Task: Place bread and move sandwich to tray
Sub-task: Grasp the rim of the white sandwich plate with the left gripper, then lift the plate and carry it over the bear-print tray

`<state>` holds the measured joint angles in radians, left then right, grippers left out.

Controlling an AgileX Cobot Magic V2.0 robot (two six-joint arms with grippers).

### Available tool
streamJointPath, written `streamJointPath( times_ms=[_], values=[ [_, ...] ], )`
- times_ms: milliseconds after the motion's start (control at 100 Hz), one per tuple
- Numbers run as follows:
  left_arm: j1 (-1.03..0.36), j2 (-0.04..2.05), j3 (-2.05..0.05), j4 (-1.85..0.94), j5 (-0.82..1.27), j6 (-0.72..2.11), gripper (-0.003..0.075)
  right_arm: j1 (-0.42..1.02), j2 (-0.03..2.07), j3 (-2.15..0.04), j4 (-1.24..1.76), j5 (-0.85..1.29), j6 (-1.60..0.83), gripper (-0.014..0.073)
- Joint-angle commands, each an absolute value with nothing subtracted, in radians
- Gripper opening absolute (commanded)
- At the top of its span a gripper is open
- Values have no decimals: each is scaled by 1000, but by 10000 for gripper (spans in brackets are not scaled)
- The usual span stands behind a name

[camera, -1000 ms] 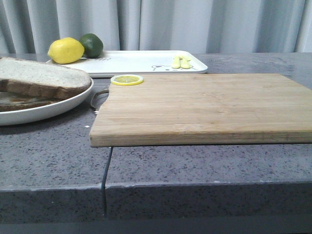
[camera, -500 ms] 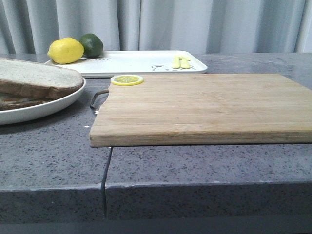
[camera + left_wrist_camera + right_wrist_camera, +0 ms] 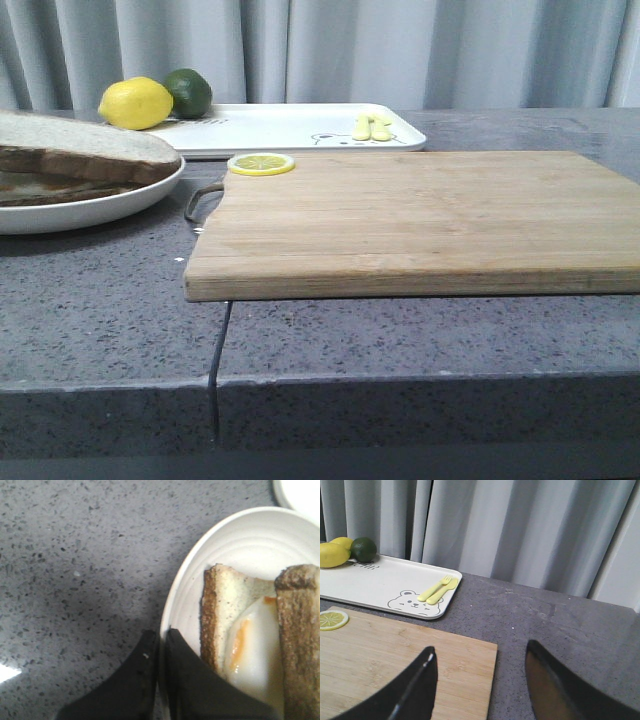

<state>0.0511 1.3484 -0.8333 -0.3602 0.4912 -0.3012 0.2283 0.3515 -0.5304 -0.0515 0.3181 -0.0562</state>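
Observation:
The sandwich [image 3: 70,165] lies on the round white plate [image 3: 110,208] at the left edge of the front view. A pale bread slice [image 3: 80,140] with dark crust is on top. In the left wrist view the lower slice with the fried egg [image 3: 252,640] shows, and the top bread slice [image 3: 300,630] covers its far part. My left gripper [image 3: 161,636] is shut on the plate's rim [image 3: 172,615]. The white tray [image 3: 290,125] stands at the back. My right gripper [image 3: 480,647] is open and empty above the cutting board's corner. Neither gripper shows in the front view.
A wooden cutting board [image 3: 420,215] fills the middle, with a lemon slice [image 3: 260,163] on its back left corner. A lemon [image 3: 135,103], a lime [image 3: 188,92] and a yellow fork and spoon [image 3: 372,127] lie on the tray. A curtain hangs behind.
The plate with the sandwich has moved up and back in the front view, toward the tray. Nothing else has moved.

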Motion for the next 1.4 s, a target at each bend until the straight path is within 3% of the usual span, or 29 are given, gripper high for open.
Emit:
streamJointPath(
  times_ms=[0,400,630,1030,1390],
  values=[
    [51,1284,-863,-417,439,-304,-19,221,357,-557,-64,240,-53,407],
    [51,1133,-863,-549,439,-304,-19,221,357,-557,-64,240,-53,407],
    [51,1156,-916,-628,447,-232,-19,221,357,-557,-64,240,-53,407],
    [51,1455,-1231,-941,622,41,-19,221,357,-557,-64,240,-53,407],
    [45,1765,-1601,-957,793,93,-19,221,357,-557,-64,242,-53,407]
  ],
)
